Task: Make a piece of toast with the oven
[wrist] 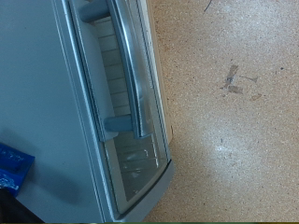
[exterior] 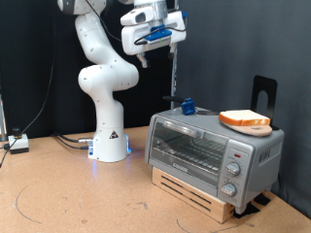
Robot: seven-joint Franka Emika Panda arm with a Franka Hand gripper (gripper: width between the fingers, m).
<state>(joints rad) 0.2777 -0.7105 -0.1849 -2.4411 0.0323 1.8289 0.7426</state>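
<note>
We find the gripper (exterior: 146,50) hanging high in the air, well above the oven (exterior: 214,150) and nearer the exterior view's left end of it; its fingers are parted wide, and nothing shows between them. The piece of toast (exterior: 245,120) lies on the oven's roof toward the exterior view's right, on what looks like a small round board, so it has not gone inside. The glass door (wrist: 121,103) is closed, its bar handle (wrist: 131,65) lying straight below the wrist camera, with the wire rack faintly visible behind the pane. A small blue object (exterior: 188,106) sits on the roof near the back. We judge the step in hand to be opening the door, which calls for a descent to the handle and a firm grip on it.
</note>
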